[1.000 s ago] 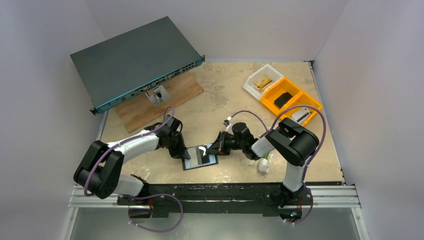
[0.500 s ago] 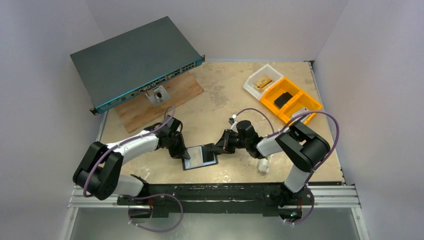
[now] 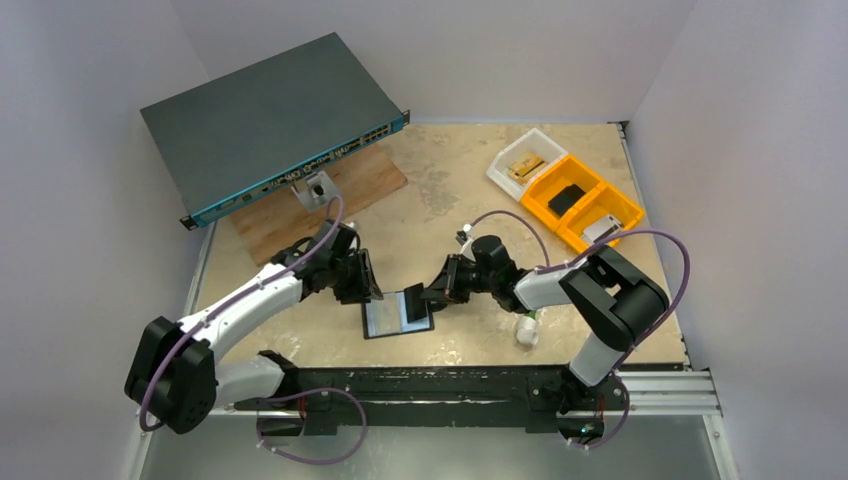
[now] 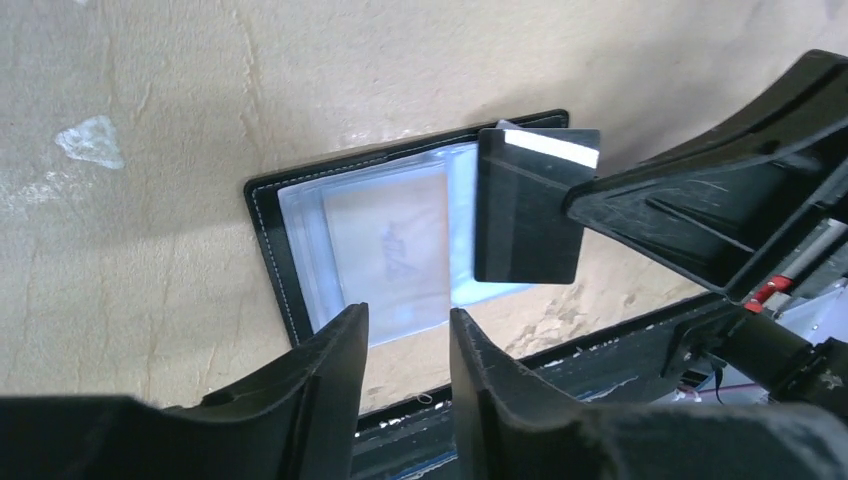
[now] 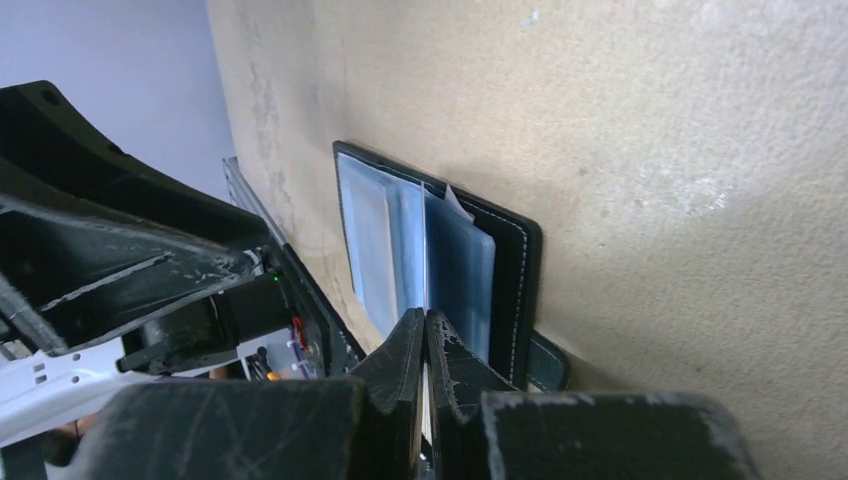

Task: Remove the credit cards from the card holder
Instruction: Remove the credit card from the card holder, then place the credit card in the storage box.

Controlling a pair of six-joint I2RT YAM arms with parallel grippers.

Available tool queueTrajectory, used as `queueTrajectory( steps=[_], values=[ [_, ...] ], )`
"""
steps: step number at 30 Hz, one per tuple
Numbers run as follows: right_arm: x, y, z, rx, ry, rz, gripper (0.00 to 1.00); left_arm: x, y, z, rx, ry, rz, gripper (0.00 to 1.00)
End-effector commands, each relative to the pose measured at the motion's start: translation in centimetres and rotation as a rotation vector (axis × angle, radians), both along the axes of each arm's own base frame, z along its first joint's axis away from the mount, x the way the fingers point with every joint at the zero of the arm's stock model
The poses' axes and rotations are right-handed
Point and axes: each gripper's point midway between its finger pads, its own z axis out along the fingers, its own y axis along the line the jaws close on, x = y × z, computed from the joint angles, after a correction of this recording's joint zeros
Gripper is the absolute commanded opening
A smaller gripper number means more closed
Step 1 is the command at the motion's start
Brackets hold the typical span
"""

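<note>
The card holder (image 3: 388,322) lies open on the table near the front edge, a black wallet with pale blue clear sleeves (image 4: 385,245). Its stitched black rim (image 5: 515,250) shows in the right wrist view. My right gripper (image 3: 430,296) is shut on one of the credit cards (image 4: 527,210), which looks dark with a white strip at one end. It holds that card on edge over the wallet's right half (image 3: 412,302). In the right wrist view the fingers of the right gripper (image 5: 426,318) pinch the thin card edge-on. My left gripper (image 3: 367,284) hovers just left of the wallet, open (image 4: 408,312), with nothing between its fingers.
A big dark grey network switch (image 3: 265,120) rests on a wooden board (image 3: 300,220) at the back left. An orange tray (image 3: 585,205) and a white tray (image 3: 518,160) stand at the back right. A small white object (image 3: 526,332) lies by the right arm. The black front rail (image 4: 600,350) runs just in front of the wallet.
My left gripper has let go of the wallet's left edge, opened and lifted back. The right gripper is still at the wallet's right side with a card pinched in it.
</note>
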Motion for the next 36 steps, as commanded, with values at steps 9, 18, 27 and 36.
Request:
queueTrajectory(
  steps=[9, 18, 27, 36],
  values=[
    [1.4, 0.4, 3.6, 0.015, -0.074, -0.010, 0.00, 0.1, 0.0, 3.4, -0.009, -0.085, -0.070, 0.63],
    [2.3, -0.5, 6.8, 0.011, -0.112, -0.072, 0.00, -0.1, -0.2, 5.2, -0.031, -0.122, -0.117, 0.75],
    [8.2, -7.2, 9.9, -0.050, -0.159, -0.276, 0.00, -0.6, -1.2, 5.1, -0.088, -0.118, -0.169, 0.78],
    [15.6, -18.0, 14.1, -0.135, -0.219, -0.574, 0.00, -0.9, -2.0, 4.7, -0.131, -0.106, -0.206, 0.79]
  ],
)
